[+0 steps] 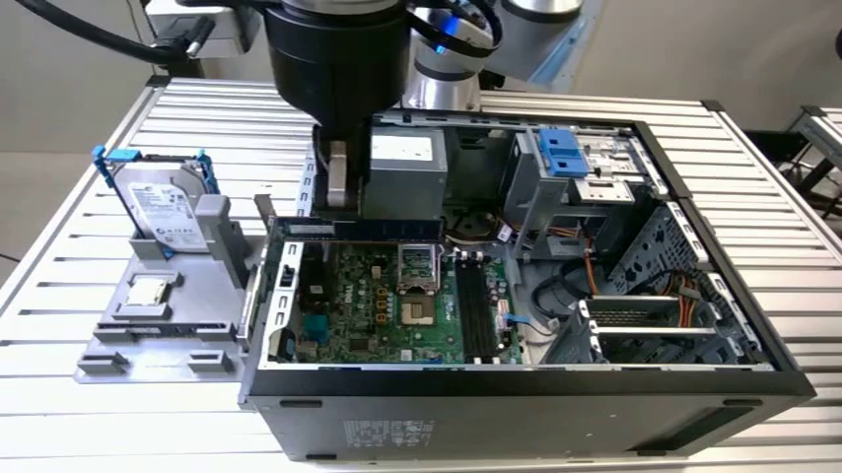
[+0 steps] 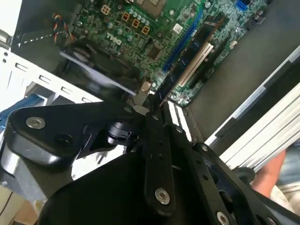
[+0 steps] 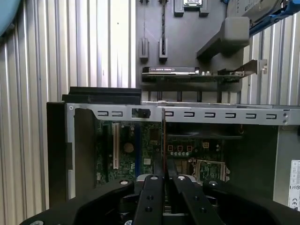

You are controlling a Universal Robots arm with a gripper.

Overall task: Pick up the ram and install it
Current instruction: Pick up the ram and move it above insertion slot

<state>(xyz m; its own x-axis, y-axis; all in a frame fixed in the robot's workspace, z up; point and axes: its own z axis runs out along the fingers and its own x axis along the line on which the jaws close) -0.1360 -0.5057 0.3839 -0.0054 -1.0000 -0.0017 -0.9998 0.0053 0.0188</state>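
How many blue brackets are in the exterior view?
2. One bracket holds the hard drive on the stand, exterior view's left; another sits inside the case's far end. Others may be hidden.

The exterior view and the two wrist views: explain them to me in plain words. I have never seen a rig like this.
The exterior view looks from off the arm: a robot arm reaches down over an open computer case that lies on a slotted metal table. The two wrist views come from cameras that ride near the arm's wrist and look along its gripper. The gripper is shut on the ram, a thin stick of memory, and holds it over the edge of the motherboard in the case. At the exterior view's left a grey fixture carries a hard drive in a blue bracket and a small square processor chip.
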